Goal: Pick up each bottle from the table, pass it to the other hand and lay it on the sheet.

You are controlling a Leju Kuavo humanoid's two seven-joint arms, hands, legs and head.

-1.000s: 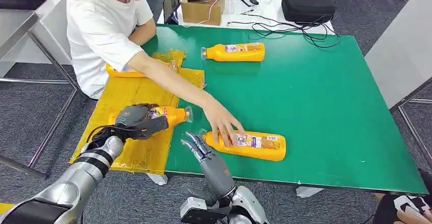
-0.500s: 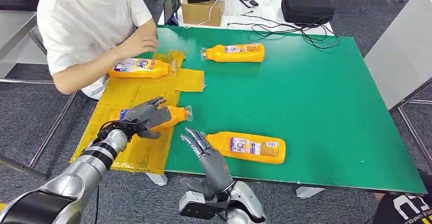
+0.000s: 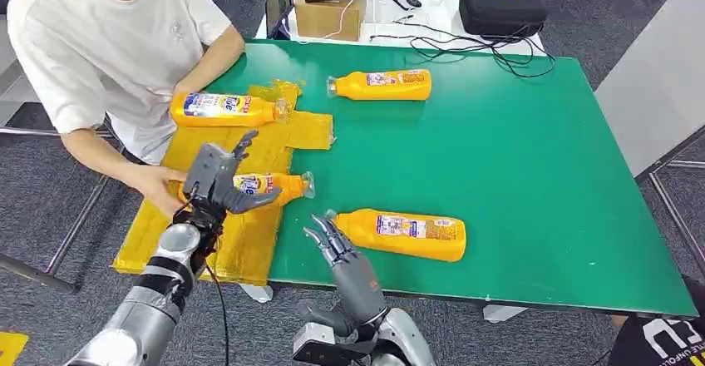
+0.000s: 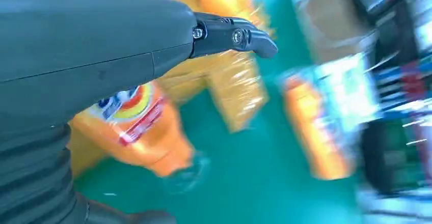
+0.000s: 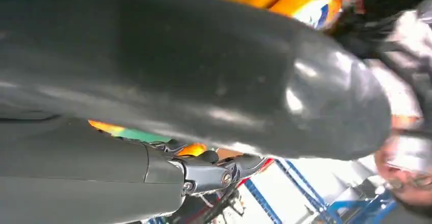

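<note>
- Head view: left hand (image 3: 214,181) has let go, fingers now spread above the bottle (image 3: 278,187) lying on the crinkled yellow sheet (image 3: 241,249); a person's hand (image 3: 162,191) has reached in.
- Right hand (image 3: 339,249) empty, fingers apart, beside the next bottle (image 3: 407,234) on the table (image 3: 515,175).
- Left wrist view: smooth orange plastic, glossy label; blurred.

left hand (image 3: 218,180) now lifted open off the sheet bottle (image 3: 270,186); person's hand (image 3: 162,190) newly beside it
</note>
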